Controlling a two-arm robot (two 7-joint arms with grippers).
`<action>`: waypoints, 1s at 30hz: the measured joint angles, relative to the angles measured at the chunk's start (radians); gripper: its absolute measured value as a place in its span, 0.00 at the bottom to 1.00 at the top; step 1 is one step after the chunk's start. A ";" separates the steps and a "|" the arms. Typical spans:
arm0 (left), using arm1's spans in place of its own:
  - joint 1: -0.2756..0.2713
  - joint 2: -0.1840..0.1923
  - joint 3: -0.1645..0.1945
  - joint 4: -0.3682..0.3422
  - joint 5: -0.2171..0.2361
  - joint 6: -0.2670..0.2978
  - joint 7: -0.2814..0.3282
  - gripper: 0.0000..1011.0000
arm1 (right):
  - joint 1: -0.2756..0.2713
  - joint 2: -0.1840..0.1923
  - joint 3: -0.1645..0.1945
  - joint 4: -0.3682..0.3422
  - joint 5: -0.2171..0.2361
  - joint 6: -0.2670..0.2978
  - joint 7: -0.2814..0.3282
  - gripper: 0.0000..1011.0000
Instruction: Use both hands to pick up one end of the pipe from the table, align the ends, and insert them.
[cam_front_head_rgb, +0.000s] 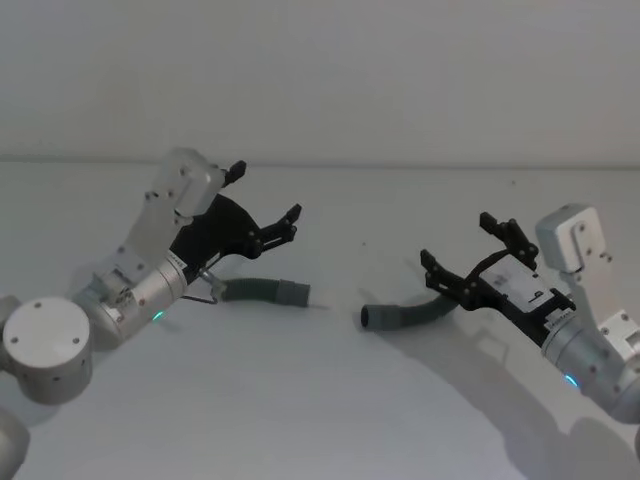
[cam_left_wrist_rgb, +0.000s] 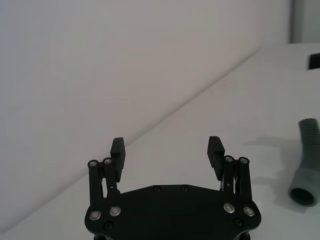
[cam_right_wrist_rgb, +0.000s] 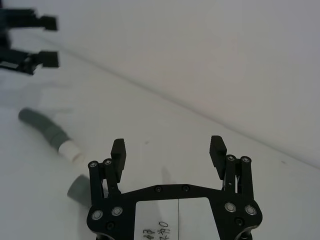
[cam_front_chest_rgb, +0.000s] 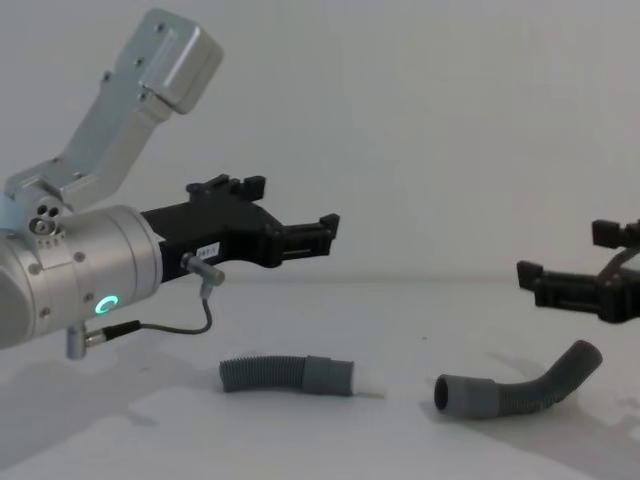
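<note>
Two grey ribbed pieces of the pipe lie on the table. The nearly straight piece points its cuff with a white tip toward the bent piece. The bent piece's hollow round cuff faces back at it across a small gap. My left gripper hovers open above and behind the straight piece. Above the far part of the bent piece my right gripper also stands open. Neither holds anything.
A plain pale wall rises behind the table's far edge. A thin cable hangs from the left wrist, just above the straight piece's outer end.
</note>
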 joint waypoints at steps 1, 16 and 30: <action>-0.007 -0.001 0.002 0.008 -0.001 -0.005 -0.011 0.99 | 0.006 0.004 -0.003 0.007 -0.003 -0.003 0.015 0.99; -0.169 0.001 0.055 0.190 -0.040 -0.068 -0.297 0.99 | 0.188 0.094 -0.103 0.188 -0.050 -0.032 0.290 0.99; -0.315 0.045 0.121 0.298 -0.047 -0.044 -0.552 0.99 | 0.369 0.136 -0.193 0.363 -0.076 -0.059 0.530 0.99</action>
